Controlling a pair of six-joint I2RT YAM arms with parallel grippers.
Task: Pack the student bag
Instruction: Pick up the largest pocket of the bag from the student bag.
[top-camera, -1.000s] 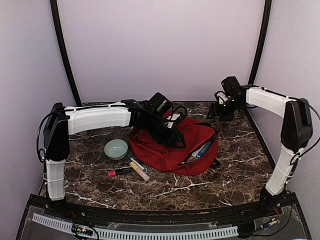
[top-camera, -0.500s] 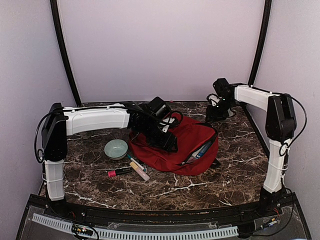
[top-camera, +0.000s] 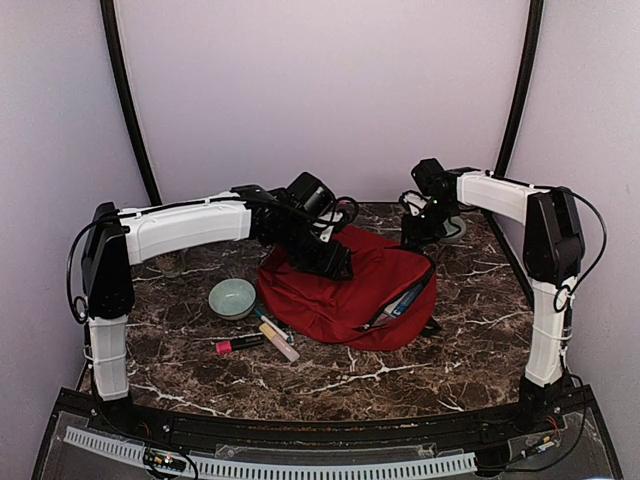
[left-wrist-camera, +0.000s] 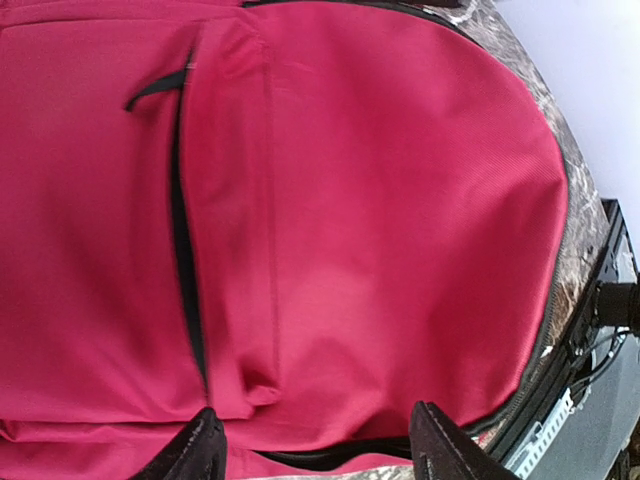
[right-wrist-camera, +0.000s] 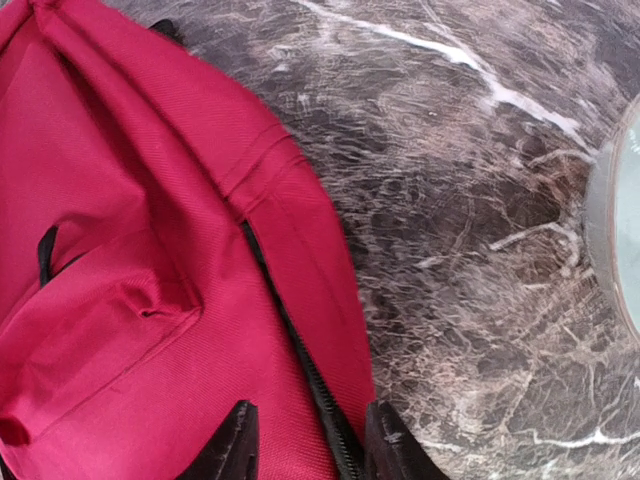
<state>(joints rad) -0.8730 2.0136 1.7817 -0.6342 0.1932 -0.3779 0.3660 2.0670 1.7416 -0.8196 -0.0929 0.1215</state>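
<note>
student bag (top-camera: 345, 290), left pincer (left-wrist-camera: 315, 432) spread above, right pincer (right-wrist-camera: 310, 428) astride zipper (right-wrist-camera: 298, 350)

Table (top-camera: 460, 350): layout of contents.
- Student bag (top-camera: 340, 305): lying flat at the centre, with small items tucked in the open pocket on its right side.
- Bowl (top-camera: 232, 297): just left of the bag.
- Marker (top-camera: 238, 343): in front of the bowl.
- Second marker (top-camera: 279, 342): just right of the first, by the bag's near-left edge.
- Plate (top-camera: 455, 232): far right, behind the bag.
- Left gripper (left-wrist-camera: 315, 445): over the bag's far-left part.
- Right gripper (right-wrist-camera: 305, 440): at the bag's far-right edge, fingers either side of the zipper line.
</note>
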